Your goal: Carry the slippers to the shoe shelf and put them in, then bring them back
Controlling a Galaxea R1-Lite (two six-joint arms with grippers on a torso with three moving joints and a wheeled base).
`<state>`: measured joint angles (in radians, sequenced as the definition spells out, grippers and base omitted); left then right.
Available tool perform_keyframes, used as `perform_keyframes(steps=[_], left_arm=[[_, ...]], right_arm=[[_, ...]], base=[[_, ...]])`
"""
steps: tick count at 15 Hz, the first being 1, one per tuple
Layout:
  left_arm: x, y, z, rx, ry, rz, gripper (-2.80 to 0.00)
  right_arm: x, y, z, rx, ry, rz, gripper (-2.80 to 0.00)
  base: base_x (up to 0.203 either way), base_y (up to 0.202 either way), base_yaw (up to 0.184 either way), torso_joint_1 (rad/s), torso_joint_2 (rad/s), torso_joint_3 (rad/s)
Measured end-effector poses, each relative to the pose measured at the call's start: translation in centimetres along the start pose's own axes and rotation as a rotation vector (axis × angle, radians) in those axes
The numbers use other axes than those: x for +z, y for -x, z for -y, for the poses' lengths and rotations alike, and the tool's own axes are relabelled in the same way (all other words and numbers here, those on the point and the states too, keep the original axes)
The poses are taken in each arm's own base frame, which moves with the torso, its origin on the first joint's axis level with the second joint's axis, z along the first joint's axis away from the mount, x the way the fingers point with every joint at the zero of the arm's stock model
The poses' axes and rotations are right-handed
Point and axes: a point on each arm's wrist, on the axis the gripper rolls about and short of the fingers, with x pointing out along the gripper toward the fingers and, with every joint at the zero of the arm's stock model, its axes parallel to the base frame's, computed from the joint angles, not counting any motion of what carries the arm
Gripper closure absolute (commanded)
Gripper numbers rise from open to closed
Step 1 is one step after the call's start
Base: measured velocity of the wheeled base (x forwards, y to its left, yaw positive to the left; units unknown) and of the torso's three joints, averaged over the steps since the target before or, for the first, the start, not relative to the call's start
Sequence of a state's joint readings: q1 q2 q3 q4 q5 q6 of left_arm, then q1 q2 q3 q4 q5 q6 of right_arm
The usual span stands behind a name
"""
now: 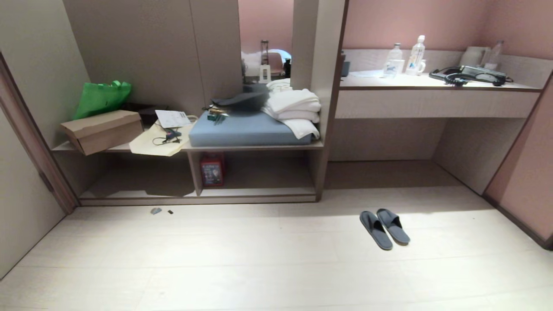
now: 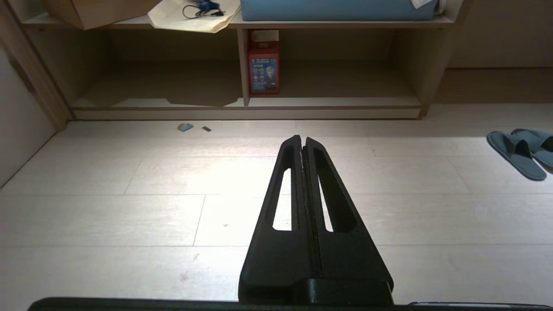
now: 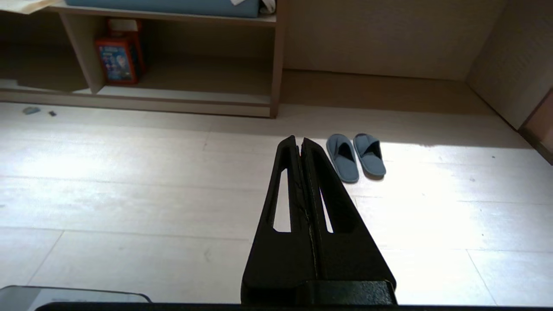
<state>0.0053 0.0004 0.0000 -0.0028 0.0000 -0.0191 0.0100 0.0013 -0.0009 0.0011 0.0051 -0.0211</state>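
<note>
Grey slippers [image 1: 384,228] lie side by side on pale floor [image 1: 259,259], in front of the desk recess, right of the shoe shelf [image 1: 255,175]. Only the wrist views show the grippers: left gripper [image 2: 302,139] and right gripper [image 3: 299,140], jaws pressed together, empty, above the floor. Red box [image 1: 212,169] stands beside the shelf divider.

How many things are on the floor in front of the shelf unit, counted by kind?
Slippers, dark grey, side by side: 2
Small scraps near the shoe shelf: 2
Total: 4
</note>
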Motion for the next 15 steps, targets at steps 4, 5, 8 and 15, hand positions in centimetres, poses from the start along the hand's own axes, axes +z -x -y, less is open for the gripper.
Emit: perform_keyframes(steps=[4, 5, 8, 15], left_arm=[[0.0, 0.0, 0.0, 0.0, 0.0, 0.0, 0.0], [0.01, 0.0, 0.0, 0.002, 0.001, 0.001, 0.0], [0.0, 0.0, 0.0, 0.0, 0.001, 0.0, 0.0], [0.0, 0.0, 0.0, 0.001, 0.001, 0.0, 0.0]], right_arm=[[0.0, 0.0, 0.0, 0.0, 0.0, 0.0, 0.0], [-0.04, -0.01, 0.0, 0.0, 0.0, -0.003, 0.0], [0.01, 0.0, 0.0, 0.0, 0.0, 0.0, 0.0], [0.01, 0.0, 0.0, 0.0, 0.0, 0.0, 0.0]], base=[[-0.203, 0.0, 0.0, 0.004, 0.0, 0.003], [-0.198, 0.0, 0.001, 0.003, 0.0, -0.002], [-0.192, 0.0, 0.0, 0.001, 0.0, 0.001], [-0.196, 0.0, 0.002, -0.001, 0.0, 0.002]])
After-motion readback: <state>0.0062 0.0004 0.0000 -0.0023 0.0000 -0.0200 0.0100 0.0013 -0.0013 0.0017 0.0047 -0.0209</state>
